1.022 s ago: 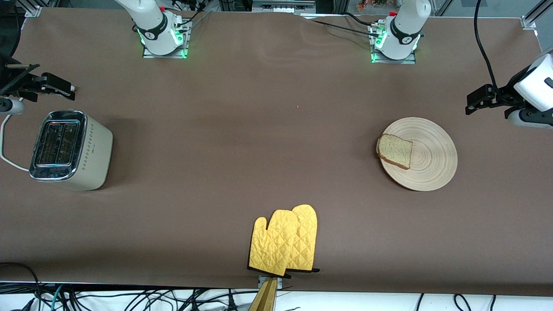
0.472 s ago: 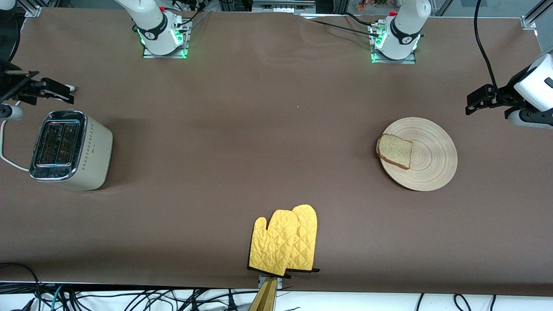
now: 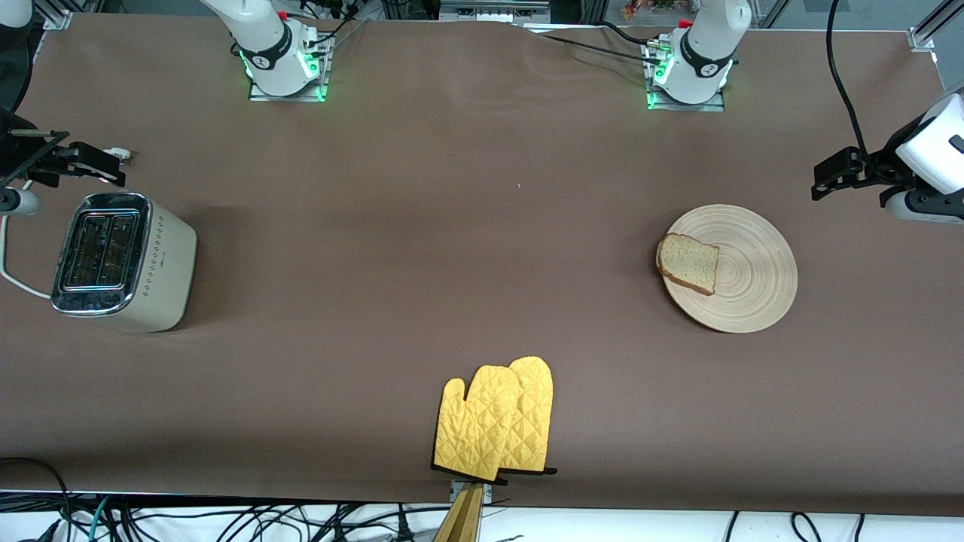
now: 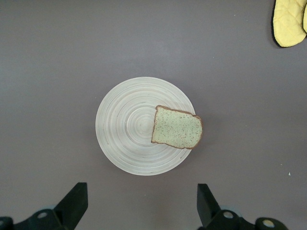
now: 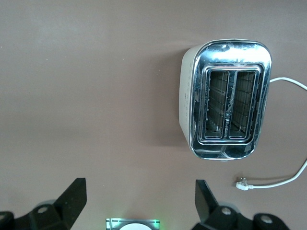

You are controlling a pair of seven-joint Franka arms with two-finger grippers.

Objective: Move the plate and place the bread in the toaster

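White arms [image 3: 263,34] with black joint bands, green-lit bases (black cables trailing), black end effectors.

The right hand [image 3: 113,162] has edged closer to the front camera.

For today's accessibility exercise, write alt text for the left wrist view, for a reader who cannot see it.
A slice of bread lies on a round wooden plate, overhanging its rim, seen from straight above on a brown table. The left gripper hangs over the table beside the plate, its fingers open and empty. Part of a yellow oven mitt shows at one corner.
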